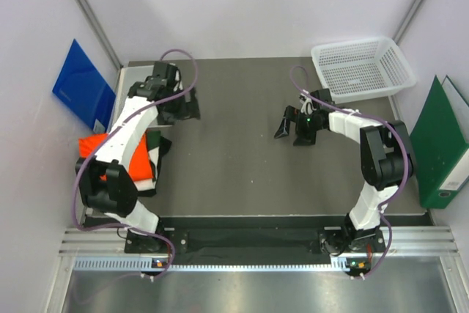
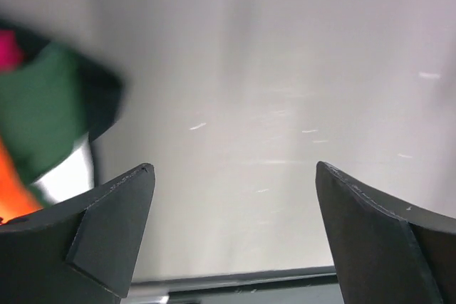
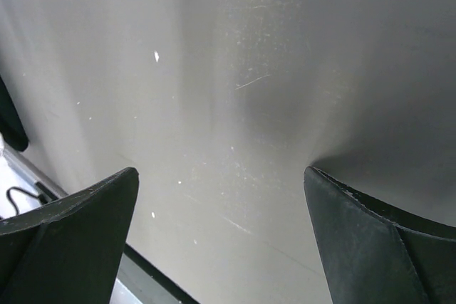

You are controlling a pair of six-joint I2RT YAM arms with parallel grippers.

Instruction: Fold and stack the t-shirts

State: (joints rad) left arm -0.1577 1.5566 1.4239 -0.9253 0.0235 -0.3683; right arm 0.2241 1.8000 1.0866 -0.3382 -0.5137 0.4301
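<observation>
The orange t-shirt (image 1: 102, 150) lies bunched at the table's left edge, partly under my left arm. A sliver of it shows at the lower left of the left wrist view (image 2: 13, 201). I cannot pick out the white t-shirt for sure; a white strip (image 2: 68, 176) shows beside the orange. My left gripper (image 1: 183, 113) is open and empty over bare table at the back left, beyond the orange shirt; its jaws stand wide apart in its wrist view (image 2: 235, 176). My right gripper (image 1: 292, 131) is open and empty over bare table at the back right (image 3: 221, 176).
A dark green and black cloth (image 1: 156, 146) lies next to the orange shirt and shows in the left wrist view (image 2: 35, 115). A white mesh basket (image 1: 363, 67) stands at the back right. A green binder (image 1: 443, 144) leans at the right, a blue folder (image 1: 82, 82) at the left.
</observation>
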